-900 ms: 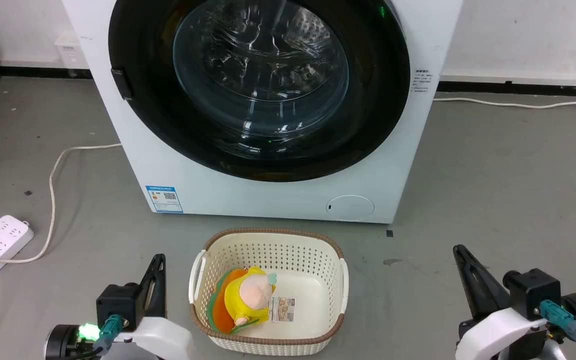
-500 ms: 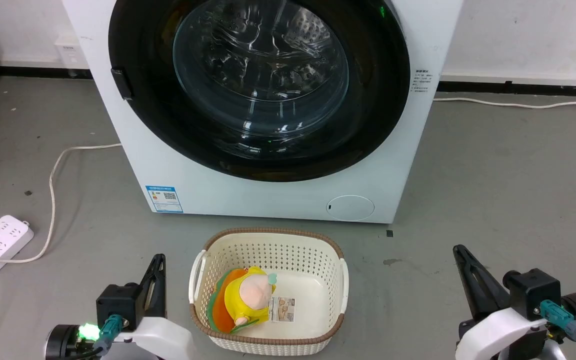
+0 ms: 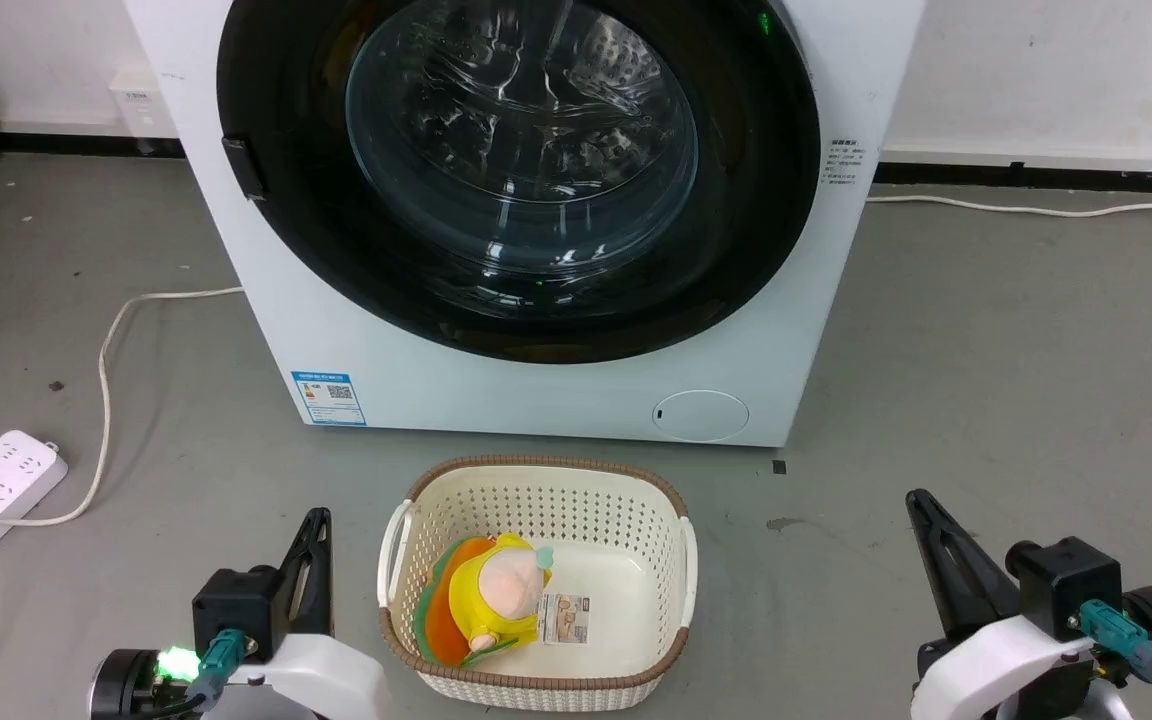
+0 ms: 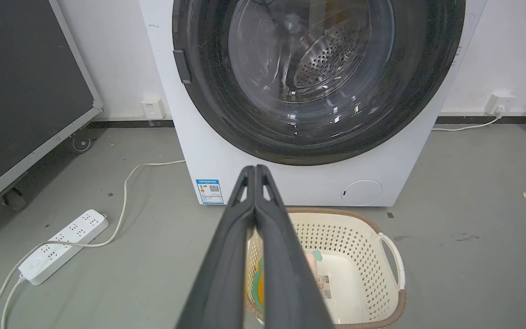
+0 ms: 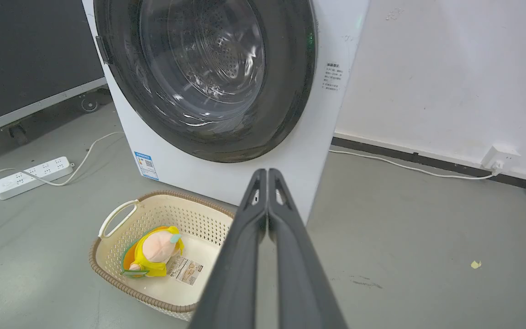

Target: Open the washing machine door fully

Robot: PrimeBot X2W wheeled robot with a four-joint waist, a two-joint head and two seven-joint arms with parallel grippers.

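Pre-reach: washing machine door (image 3: 521, 170) shut, my left gripper (image 4: 255, 170) & right gripper (image 5: 267, 172) both closed, empty; next I'd reach handle tab (image 3: 243, 167), upper left.

No word or number is large enough to read. The washer (image 3: 496, 390) carries a blue label (image 3: 328, 397) with a QR code low on its front, ahead of the left hand (image 3: 316, 522). It also has a small block of dark print (image 3: 848, 163) higher up, far ahead of the right hand (image 3: 919, 503). A printed tag (image 3: 564, 618) lies in the basket (image 3: 546, 463) between the two hands, its print also illegible.
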